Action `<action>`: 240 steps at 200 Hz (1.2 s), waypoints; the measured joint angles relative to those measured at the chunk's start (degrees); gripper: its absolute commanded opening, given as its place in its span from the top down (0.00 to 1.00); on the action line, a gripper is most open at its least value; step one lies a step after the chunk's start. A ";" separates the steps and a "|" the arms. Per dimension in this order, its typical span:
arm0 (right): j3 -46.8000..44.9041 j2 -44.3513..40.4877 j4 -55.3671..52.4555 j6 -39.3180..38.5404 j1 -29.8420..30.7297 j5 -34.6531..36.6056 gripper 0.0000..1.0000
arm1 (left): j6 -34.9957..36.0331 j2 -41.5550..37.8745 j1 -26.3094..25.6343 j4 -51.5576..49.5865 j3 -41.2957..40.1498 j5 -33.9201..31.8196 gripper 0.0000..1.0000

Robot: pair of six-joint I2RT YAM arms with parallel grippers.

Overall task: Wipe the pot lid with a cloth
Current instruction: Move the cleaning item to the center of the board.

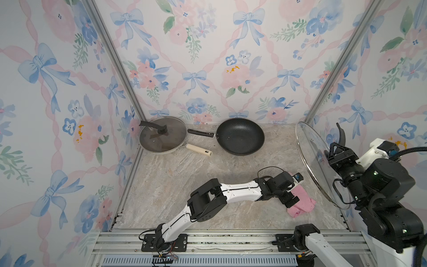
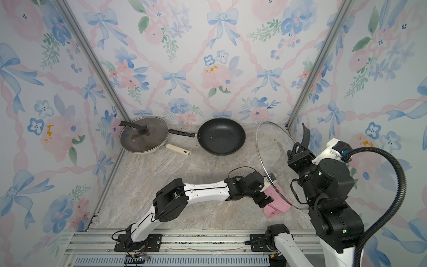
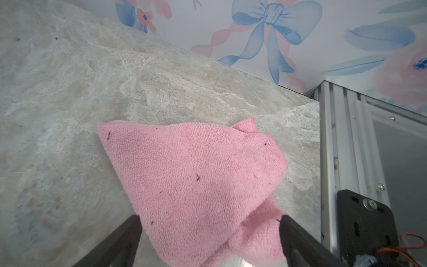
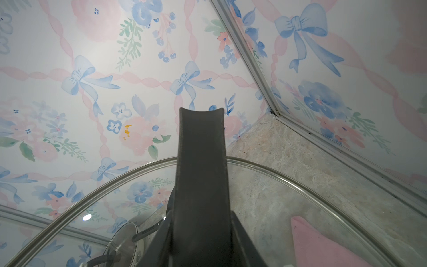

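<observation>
My right gripper [image 1: 337, 148] clamped the glass lid's [image 1: 314, 159] handle [image 1: 341, 135], the lid upended at the worktop's [image 1: 184, 185] right edge. My left gripper [image 3: 210, 231] gaped wide astride the pink cloth [image 3: 196, 171], which lay ungrasped near the front-right corner; the wiping looked not yet begun.

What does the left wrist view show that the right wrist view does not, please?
Only the left wrist view: the left claw open either side of the cloth, and a black mounting plate. Only the right wrist view: the glass lid, its dark handle in the right claw, and a lidded pan behind the glass. Both: the pink cloth, marble tabletop and floral wallpaper.
</observation>
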 measured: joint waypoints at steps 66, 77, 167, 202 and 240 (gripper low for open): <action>5.66 -0.04 -8.02 -4.00 0.00 -3.19 0.93 | -2.36 13.40 -2.19 -6.60 13.86 -9.53 0.43; 6.45 -0.17 -8.79 -4.63 0.00 -3.21 0.92 | -2.62 13.44 -2.32 -7.37 13.86 -11.91 0.51; 3.30 -0.50 -6.91 -7.15 0.00 -3.17 0.92 | -14.67 -7.10 4.66 -9.84 -17.59 -31.82 0.59; -1.60 0.94 -2.95 -7.10 0.00 -3.17 0.93 | -16.70 -19.82 7.52 -12.50 -32.28 -33.92 0.18; -4.70 4.11 2.03 -5.95 0.00 -3.17 0.93 | -14.86 -27.56 7.52 -11.91 -32.35 -31.67 0.10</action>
